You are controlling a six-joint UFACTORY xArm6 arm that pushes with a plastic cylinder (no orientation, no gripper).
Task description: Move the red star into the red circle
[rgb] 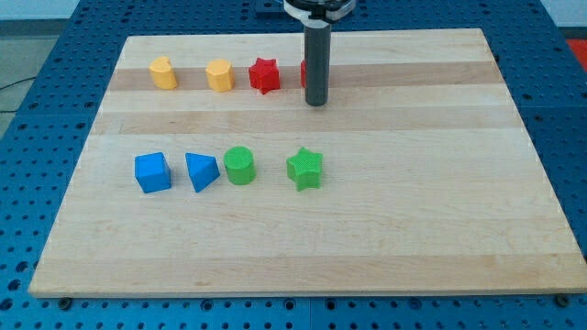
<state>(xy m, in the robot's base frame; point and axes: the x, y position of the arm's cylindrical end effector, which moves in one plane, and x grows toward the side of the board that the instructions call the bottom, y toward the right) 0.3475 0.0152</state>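
The red star point(264, 75) lies near the view's top, in the upper row of blocks. A second red block point(304, 73), its shape hidden, shows only as a sliver behind my rod just to the star's right. My tip point(316, 103) rests on the board right in front of that hidden red block, a short way to the right of and below the red star, not touching the star.
Two yellow blocks point(163, 72) point(220, 75) lie left of the red star. A lower row holds a blue cube point(152, 172), a blue triangular block point(201, 170), a green cylinder point(240, 166) and a green star point(304, 169). The wooden board point(459, 183) sits on a blue perforated table.
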